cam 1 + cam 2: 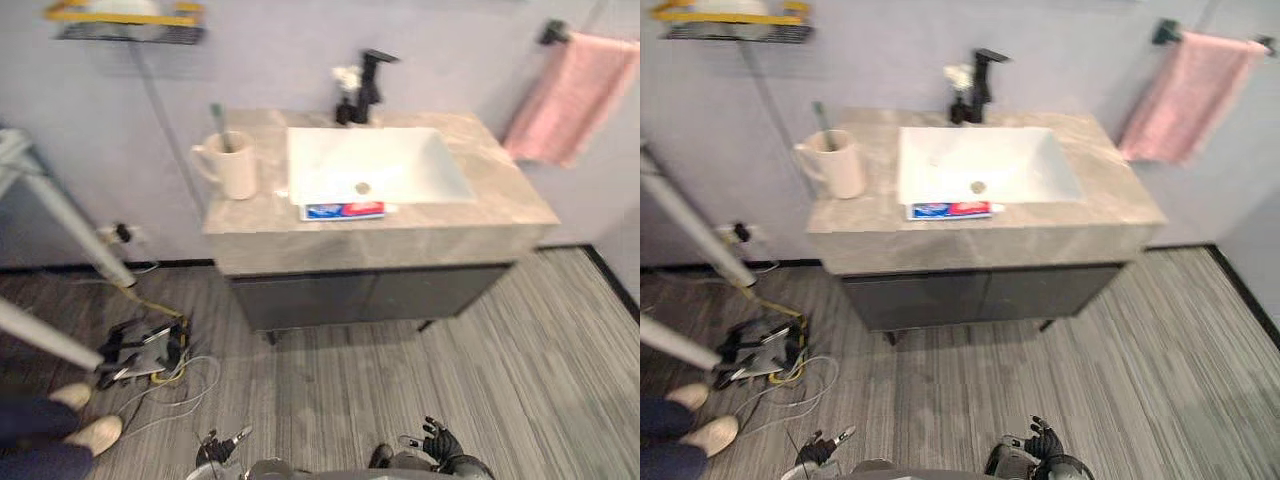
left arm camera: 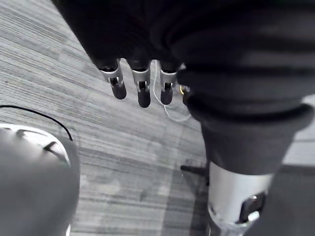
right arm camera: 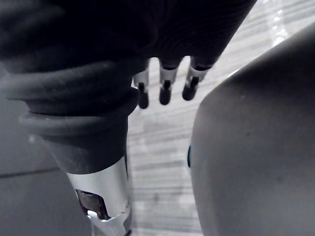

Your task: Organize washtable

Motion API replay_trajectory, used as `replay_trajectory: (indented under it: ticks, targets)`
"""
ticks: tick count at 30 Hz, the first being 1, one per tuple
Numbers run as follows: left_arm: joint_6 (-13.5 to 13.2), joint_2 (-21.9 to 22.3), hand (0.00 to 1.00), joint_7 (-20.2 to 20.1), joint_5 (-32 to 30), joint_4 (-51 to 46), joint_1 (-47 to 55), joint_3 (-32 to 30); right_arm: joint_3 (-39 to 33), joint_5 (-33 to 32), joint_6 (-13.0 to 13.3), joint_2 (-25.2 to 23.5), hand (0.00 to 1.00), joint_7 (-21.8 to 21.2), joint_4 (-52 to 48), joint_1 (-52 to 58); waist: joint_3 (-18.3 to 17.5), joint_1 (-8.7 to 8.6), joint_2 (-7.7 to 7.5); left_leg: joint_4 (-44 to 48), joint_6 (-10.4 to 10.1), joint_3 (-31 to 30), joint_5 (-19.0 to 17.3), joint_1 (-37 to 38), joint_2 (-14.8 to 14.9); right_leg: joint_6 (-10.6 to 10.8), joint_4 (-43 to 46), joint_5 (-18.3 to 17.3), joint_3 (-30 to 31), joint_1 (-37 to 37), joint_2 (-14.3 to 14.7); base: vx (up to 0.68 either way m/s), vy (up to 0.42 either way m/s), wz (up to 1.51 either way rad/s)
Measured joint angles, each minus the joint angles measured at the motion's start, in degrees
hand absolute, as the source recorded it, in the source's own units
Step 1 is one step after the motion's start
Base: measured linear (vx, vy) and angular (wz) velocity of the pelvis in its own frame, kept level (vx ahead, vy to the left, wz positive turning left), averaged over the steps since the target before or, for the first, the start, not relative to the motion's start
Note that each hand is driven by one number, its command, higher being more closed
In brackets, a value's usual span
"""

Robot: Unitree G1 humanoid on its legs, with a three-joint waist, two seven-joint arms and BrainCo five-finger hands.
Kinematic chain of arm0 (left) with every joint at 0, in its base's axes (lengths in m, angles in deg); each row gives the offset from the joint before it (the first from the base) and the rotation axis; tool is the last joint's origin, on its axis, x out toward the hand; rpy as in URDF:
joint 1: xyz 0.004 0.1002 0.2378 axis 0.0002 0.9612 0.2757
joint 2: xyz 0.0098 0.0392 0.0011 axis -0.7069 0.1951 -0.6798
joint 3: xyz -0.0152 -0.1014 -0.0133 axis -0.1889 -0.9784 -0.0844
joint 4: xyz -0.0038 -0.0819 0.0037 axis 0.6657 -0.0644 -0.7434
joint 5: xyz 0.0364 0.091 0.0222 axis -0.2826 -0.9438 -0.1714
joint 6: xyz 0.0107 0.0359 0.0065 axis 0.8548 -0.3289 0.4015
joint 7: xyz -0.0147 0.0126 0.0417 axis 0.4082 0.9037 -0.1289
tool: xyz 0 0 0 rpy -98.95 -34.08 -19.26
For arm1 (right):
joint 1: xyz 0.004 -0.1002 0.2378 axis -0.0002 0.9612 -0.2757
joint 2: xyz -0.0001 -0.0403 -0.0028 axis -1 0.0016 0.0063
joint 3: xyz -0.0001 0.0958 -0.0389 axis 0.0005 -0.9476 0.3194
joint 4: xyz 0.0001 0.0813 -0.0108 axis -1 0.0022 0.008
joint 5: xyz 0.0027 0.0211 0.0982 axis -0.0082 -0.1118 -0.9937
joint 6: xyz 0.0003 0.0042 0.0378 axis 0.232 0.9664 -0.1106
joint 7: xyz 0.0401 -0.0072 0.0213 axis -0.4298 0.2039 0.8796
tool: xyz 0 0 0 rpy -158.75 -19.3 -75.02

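While the left hand [image 2: 142,88] and right hand [image 3: 165,91] are held far from the sink [image 1: 330,160], fingers loose and empty, a toothpaste tube [image 1: 343,210] is laid along its front edge, a mug [image 1: 232,165] beside its left.

Holds 2 hands low at the sides, well apart. Lets the left hand [image 1: 222,445] hang at the lower left of the head views, silver fingers [image 2: 142,91] straight and loose, dark tips pointing downward, grasping nothing. Carries the right hand [image 1: 440,440] likewise at the lower right, fingers [image 3: 165,88] relaxed in a row beneath the dark ribbed wrist cover, also empty.
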Motion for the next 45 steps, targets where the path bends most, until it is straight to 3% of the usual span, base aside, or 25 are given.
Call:
replay_trajectory:
  ticks: [2,4,5,6,8,12,16,20,26,28,29,30,31,39,45]
  targets:
    - [0.03,0.62,0.0,0.11,0.1,-0.12,0.42,-0.25,-1.13,0.0,0.53,0.03,0.0,0.14,0.0,0.02,0.31,-0.22,0.56,2.41,-0.14,-1.38,0.08,0.39,0.64,-0.51,3.2,-3.03,-0.32,0.15,-0.02,0.12,-0.16,0.18]
    - [-0.08,0.67,0.0,0.3,0.9,-0.49,0.78,-0.52,-1.26,-0.03,0.65,0.14,0.0,0.53,-0.1,0.02,0.48,0.05,0.4,10.66,-0.14,-3.74,0.07,-2.32,2.57,-0.84,6.06,-5.59,-0.07,0.27,-0.07,0.05,-0.16,-0.03]
    - [-0.03,0.76,0.0,0.48,1.68,-0.86,0.85,-0.66,-1.24,-0.07,0.67,0.48,0.0,1.07,-0.58,0.02,0.86,0.3,1.21,17.96,-0.14,-6.48,0.12,-5.31,4.42,-0.8,7.6,-7.16,0.11,0.55,0.53,0.03,-0.121,-0.16]
    - [-0.01,1.07,0.0,0.61,1.81,-1.26,1.11,-0.64,-1.23,-0.2,0.6,0.92,0.0,1.39,-1.04,0.02,1.57,0.92,1.9,24.0,-0.31,-9.19,1.01,-7.68,5.93,-1.09,8.72,-8.56,0.11,1.24,1.27,0.05,-0.099,-0.18]
    - [0.01,1.17,0.0,0.93,2.25,-1.96,1.27,-0.48,-1.26,-0.27,0.2,0.96,0.0,1.92,-0.83,-0.03,1.48,0.85,1.69,29.08,-0.58,-11.45,4.78,-9.87,6.26,-1.01,8.93,-9.47,0.5,2.33,0.61,0.1,-0.047,-0.05]
    - [-0.01,1.41,0.0,1.45,2.86,-2.29,1.57,-0.99,-2.8,-0.36,-0.58,1.03,0.0,2.37,0.64,-1.23,1.41,0.96,1.53,20.13,-0.37,-9.29,4.11,-9.32,6.21,-0.68,6.89,-8.67,1.26,3.3,-0.78,0.12,0.037,-0.04]
    - [0.04,0.9,0.0,1.57,2.83,-0.95,2.04,-2.76,-4.98,-1.38,-0.51,1.8,0.0,2.32,4.74,-3.22,0.63,0.77,2.07,3.19,-2.78,-10.03,2.77,-3.24,1.59,2.57,3.18,-5.45,3.38,3.27,-1.39,0.14,0.162,-0.1]
    - [0.1,-0.43,0.0,1.41,2.78,0.9,3.03,-2.84,-6.65,-1.37,-0.46,2.47,0.0,2.28,6.55,-2.85,0.31,0.88,1.99,0.31,-2.71,-11.05,2.82,-0.19,-1.3,3.29,-5.99,-0.99,3.5,9.33,-1.56,0.14,0.188,0.12]
    - [0.04,-0.66,0.0,1.33,2.67,2.67,4.31,-1.84,-6.0,-1.23,-0.51,3.52,0.0,2.22,7.49,-1.96,-2.14,0.96,2.37,-2.05,-1.87,-11.06,3.34,1.18,-4.51,4.01,-10.45,1.44,3.52,11.34,-3.54,0.15,0.143,0.05]
    - [-0.03,-1.64,0.0,1.25,2.67,3.23,4.27,-2.7,-5.91,-0.78,-0.63,2.7,0.0,2.23,7.54,-2.39,-1.07,1.13,0.02,5.92,-1.03,-12.04,2.89,-3.05,-5.51,3.99,-10.89,2.17,3.65,13.03,-6.92,0.09,0.139,0.12]
    - [-0.06,-2.08,0.0,1.26,2.5,3.11,4.87,-2.31,-6.03,-0.5,-0.82,3.49,0.0,2.31,8.81,-1.79,-2.17,0.71,-0.21,-9.61,0.53,-12.16,4.54,-0.77,-8.19,4.59,-10.99,2.65,3.71,13.71,-8.33,0.06,0.134,0.36]
    - [0.0,-1.61,0.0,1.26,2.14,3.22,5.42,-1.3,-5.85,-0.12,-1.06,5.06,0.0,2.27,9.72,-1.07,-2.26,0.64,0.55,-17.15,1.76,-11.8,12.35,1.49,-8.61,5.25,-9.56,2.81,4.08,13.66,-8.42,0.05,0.096,0.28]
    - [0.02,-4.15,0.0,1.24,1.65,4.34,7.54,2.17,-0.9,1.29,-0.51,5.67,0.0,1.15,11.95,-1.12,-0.02,-0.43,-0.6,-24.41,1.07,-12.87,16.82,4.47,-8.88,6.37,-16.92,2.81,9.71,13.12,-2.91,0.04,0.047,0.09]
    - [-0.02,-4.14,0.0,1.24,1.7,4.33,7.58,2.21,-0.99,1.25,-0.5,5.6,0.0,1.24,11.94,-1.06,-0.05,-0.34,-0.65,-24.41,1.08,-13.92,16.83,4.32,-8.96,6.37,-17.21,2.81,8.44,13.53,-2.95,0.0,-0.002,0.06]
    - [-0.63,-4.3,0.0,1.21,2.58,4.29,7.65,5.56,-1.03,0.22,-0.49,5.53,0.0,1.7,12.0,-0.77,-0.17,0.46,-0.79,-24.34,1.08,-15.26,16.84,4.36,-9.12,6.39,-17.89,2.83,6.76,14.7,-2.98,0.01,-0.02,0.11]
